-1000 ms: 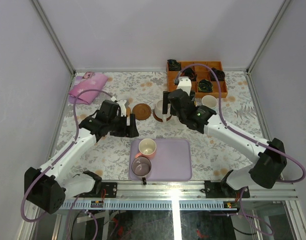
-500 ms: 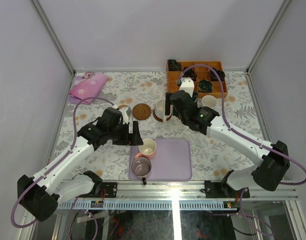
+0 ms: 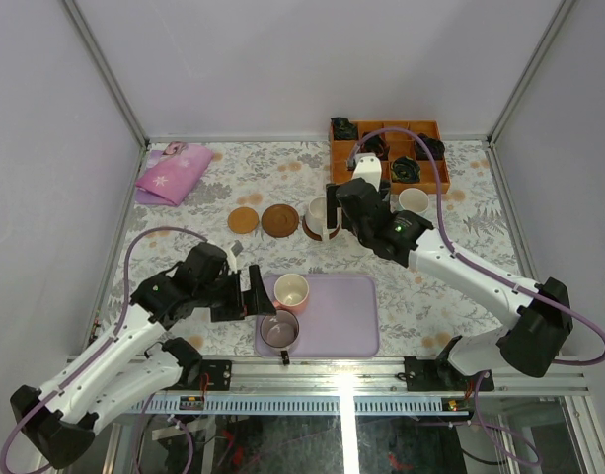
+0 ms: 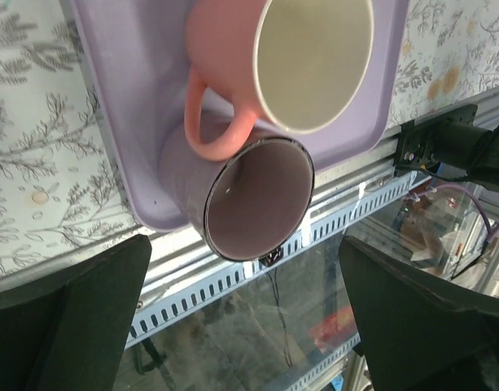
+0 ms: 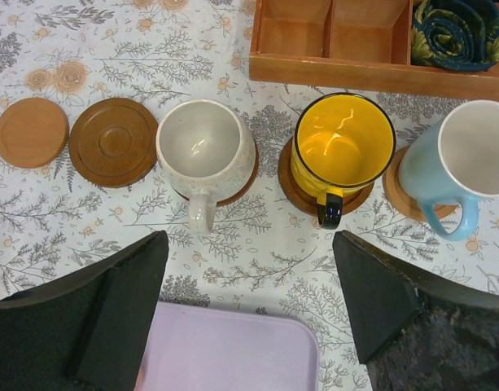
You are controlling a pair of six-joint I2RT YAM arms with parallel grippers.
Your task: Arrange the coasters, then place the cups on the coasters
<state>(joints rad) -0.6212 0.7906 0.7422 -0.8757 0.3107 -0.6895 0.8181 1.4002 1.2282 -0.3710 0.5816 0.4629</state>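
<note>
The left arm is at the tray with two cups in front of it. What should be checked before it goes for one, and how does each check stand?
1. Left gripper open and empty: ok.
2. Purple cup lined up between its fingers: ok in the left wrist view.
3. Room around that cup: not ok. The pink cup has its handle right against it on the tray.
4. Free places to put cups: ok, two bare coasters.
5. White cup, yellow cup and light blue cup each seated on a coaster: ok.
6. Gripper low enough for a grasp: not yet.
</note>
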